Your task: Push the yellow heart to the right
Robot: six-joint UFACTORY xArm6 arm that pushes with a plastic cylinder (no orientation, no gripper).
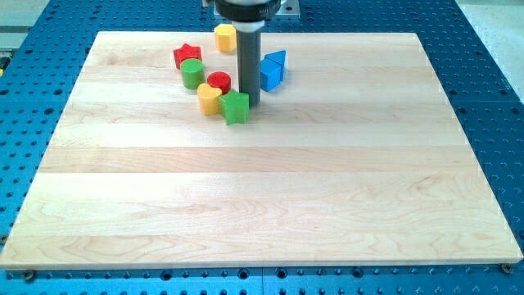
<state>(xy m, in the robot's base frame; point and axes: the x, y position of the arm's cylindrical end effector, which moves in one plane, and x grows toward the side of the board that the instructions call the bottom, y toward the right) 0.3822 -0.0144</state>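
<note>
The yellow heart [209, 98] lies on the wooden board [286, 188] in the upper middle of the view. It touches a red cylinder [219, 82] above it and a green star [235, 107] on its right. My tip [250, 105] stands just right of the green star, on its upper right side, about two block widths right of the yellow heart. The green star lies between my tip and the heart.
A green cylinder [192, 73] and a red star [187, 56] lie up and left of the heart. A yellow hexagon [225, 38] sits near the board's top edge. A blue triangle [273, 70] lies right of the rod.
</note>
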